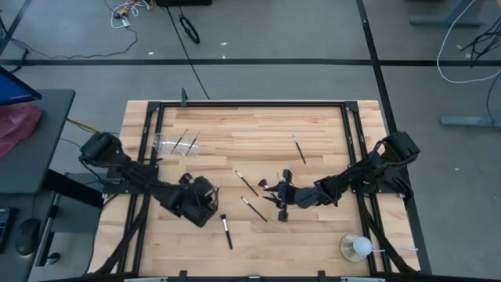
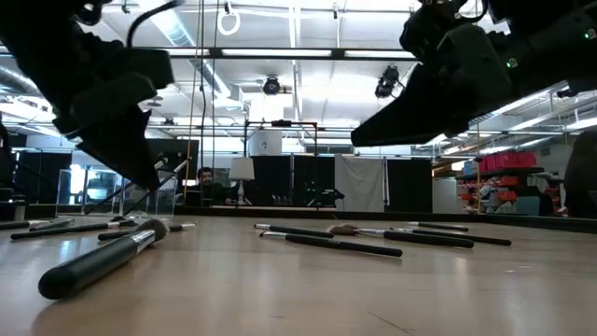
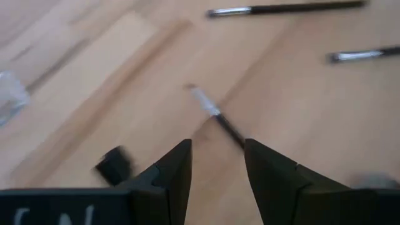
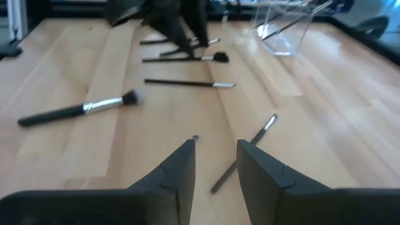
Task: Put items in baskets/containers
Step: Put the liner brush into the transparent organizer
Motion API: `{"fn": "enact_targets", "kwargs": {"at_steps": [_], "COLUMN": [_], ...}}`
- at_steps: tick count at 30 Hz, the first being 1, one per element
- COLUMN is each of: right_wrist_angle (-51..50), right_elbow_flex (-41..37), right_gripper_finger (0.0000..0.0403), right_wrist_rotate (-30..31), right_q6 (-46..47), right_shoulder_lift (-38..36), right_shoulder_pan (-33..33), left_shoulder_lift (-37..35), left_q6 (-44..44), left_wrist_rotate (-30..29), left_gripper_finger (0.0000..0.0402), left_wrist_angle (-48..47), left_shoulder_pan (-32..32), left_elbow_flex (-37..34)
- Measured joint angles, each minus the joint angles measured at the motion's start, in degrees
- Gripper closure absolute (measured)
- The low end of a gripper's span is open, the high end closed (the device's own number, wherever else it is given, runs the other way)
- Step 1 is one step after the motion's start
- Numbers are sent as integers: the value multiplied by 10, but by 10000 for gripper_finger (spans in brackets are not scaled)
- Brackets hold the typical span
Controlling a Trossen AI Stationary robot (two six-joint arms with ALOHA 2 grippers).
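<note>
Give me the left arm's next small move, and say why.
Probably lower the left hand onto the thin dark-handled makeup brush with the silver ferrule and close. Its fingers are open and empty, and that brush lies on the wooden table just ahead, in line with the gap between them.

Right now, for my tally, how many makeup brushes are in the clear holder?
2: one thin dark makeup brush beside another in the clear plastic holder; its glare may hide more.

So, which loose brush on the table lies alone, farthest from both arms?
The brush lying alone on the table's far right part; the other loose ones cluster near the arms.
</note>
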Motion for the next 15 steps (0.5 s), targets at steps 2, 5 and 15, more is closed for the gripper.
{"fn": "enact_targets", "kwargs": {"at_steps": [2, 5, 15], "right_wrist_angle": [-8, -9, -10], "right_elbow_flex": [0, 0, 0], "right_gripper_finger": [282, 282, 282], "right_wrist_rotate": [-10, -16, -30], "right_q6": [5, 3, 5], "right_shoulder_lift": [0, 0, 0], "right_shoulder_pan": [0, 0, 0], "left_shoulder_lift": [0, 0, 0], "left_q6": [-39, -78, -32], "left_wrist_rotate": [-22, -56, -34], "left_gripper_finger": [248, 248, 184], "left_wrist_angle": [0, 33, 174], "left_shoulder_pan": [-9, -20, -21], "left_elbow_flex": [-6, -25, -87]}}
